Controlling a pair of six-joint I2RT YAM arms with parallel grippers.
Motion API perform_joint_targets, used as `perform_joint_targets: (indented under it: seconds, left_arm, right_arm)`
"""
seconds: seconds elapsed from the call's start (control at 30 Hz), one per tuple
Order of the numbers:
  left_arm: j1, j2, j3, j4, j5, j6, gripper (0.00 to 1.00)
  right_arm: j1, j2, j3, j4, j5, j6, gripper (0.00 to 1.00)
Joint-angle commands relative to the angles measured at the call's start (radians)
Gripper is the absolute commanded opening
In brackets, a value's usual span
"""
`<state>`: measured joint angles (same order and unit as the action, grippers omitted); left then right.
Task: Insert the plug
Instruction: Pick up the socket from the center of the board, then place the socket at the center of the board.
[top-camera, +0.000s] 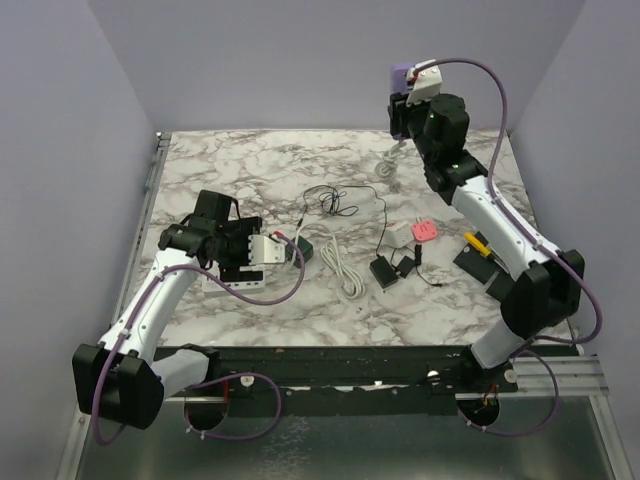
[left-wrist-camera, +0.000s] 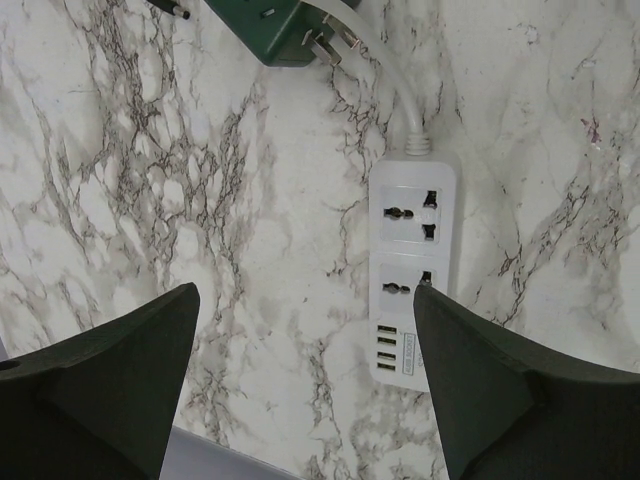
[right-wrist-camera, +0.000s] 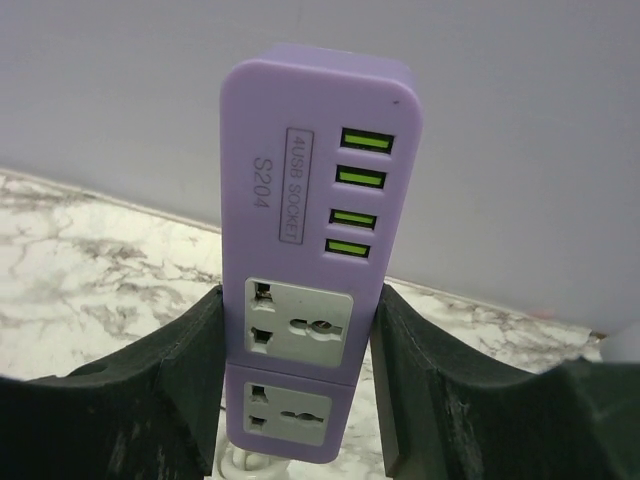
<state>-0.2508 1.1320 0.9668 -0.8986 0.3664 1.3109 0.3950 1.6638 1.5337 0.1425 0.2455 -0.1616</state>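
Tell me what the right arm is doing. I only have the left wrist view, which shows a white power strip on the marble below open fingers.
Observer: The right gripper is shut on a purple power strip, held in the air above the table near the back wall.
Operator: Which way up is that strip?
Observer: It stands upright, with four green USB ports at the top and two sockets lower down between the fingers.
Operator: Is there anything pluggable on the table outside my view?
Observer: A black adapter with a thin cable lies mid-table, between the two arms.
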Motion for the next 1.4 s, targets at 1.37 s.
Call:
perform_joint_targets:
  seconds: [1.37]
  left_arm:
    - [-0.002,0.032,0.015,0.068,-0.011,-0.093,0.89]
  right_arm:
    - [0.496,-0.124,-0.400,-1.096,-0.625,-0.589,0.04]
